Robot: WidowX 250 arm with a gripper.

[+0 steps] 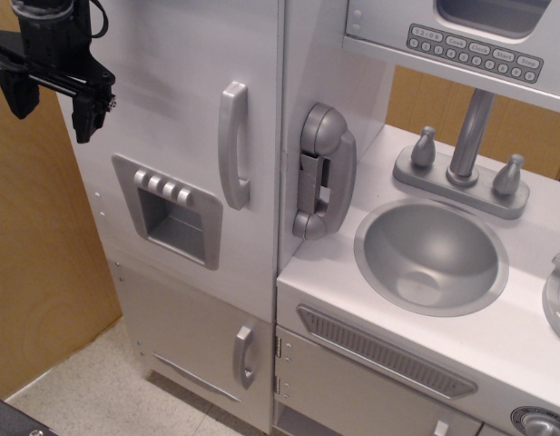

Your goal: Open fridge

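Observation:
The fridge (184,109) is a tall white toy-kitchen cabinet at the left of the view. Its large upper door is shut and carries a long curved grey handle (232,143) near its right edge and a recessed grey four-button dispenser panel (171,211) lower left. My black gripper (51,107) hangs at the top left, in front of the door's left edge, well left of the handle and above the dispenser. Its two fingers point down with a gap between them and hold nothing.
A smaller lower door with a short grey handle (245,356) sits below. A grey toy phone (321,171) hangs on the cabinet's right side. A sink (431,256) with faucet (466,145) and a microwave keypad (475,50) lie right. A wooden panel (39,272) stands left.

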